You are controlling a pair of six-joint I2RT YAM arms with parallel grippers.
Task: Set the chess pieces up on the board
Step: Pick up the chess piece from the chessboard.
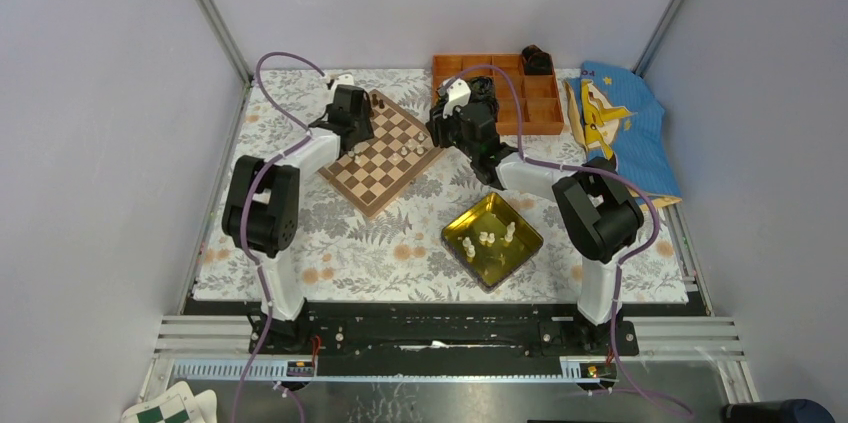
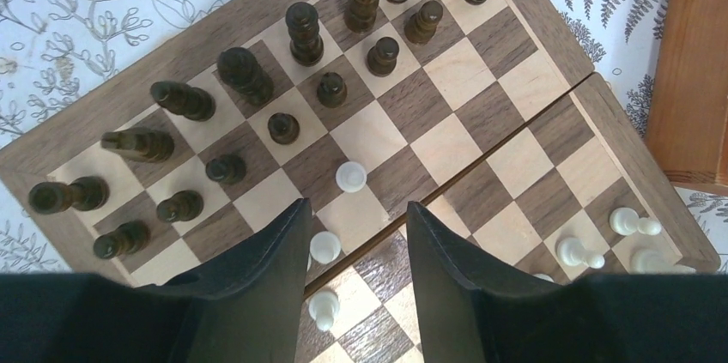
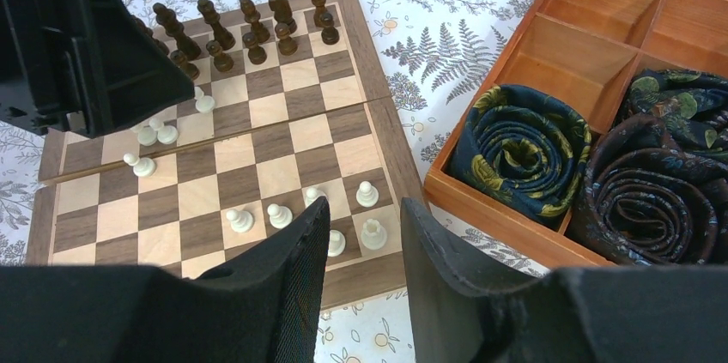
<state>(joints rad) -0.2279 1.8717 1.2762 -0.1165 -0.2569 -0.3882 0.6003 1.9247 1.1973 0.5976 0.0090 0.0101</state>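
Cream-white chess pieces [image 1: 405,150], top view: a few stand on the square wooden chessboard [image 1: 385,173] with tan and brown checks, left of centre. More stand in the glossy yellow square tray [image 1: 495,213], lower centre.
My left gripper [image 1: 356,146], top view: over the upper-left part of the chessboard.
My right gripper [image 1: 442,133], top view: by the chessboard's right corner, beside the orange compartment box [image 1: 540,113] at upper centre.
Left jaws, left wrist view: spread, with nothing pinched between my fingers.
Pieces, left wrist view: one stands on a light square just above the gap. One is just beside the finger on the left of the frame, and I cannot tell whether it touches. One is lower in the gap, and three are at lower right.
Dark brown chess figures [image 2: 245,74], left wrist view: two rows across the upper left.
Right jaws, right wrist view: spread, gripping nothing.
Pieces, right wrist view: several stand near the chessboard's lower edge around my fingertips, one of them partly hidden. Four more are at left, below my left gripper.
Rolled dark patterned fabric [image 3: 524,148], right wrist view: in the box compartments at right.
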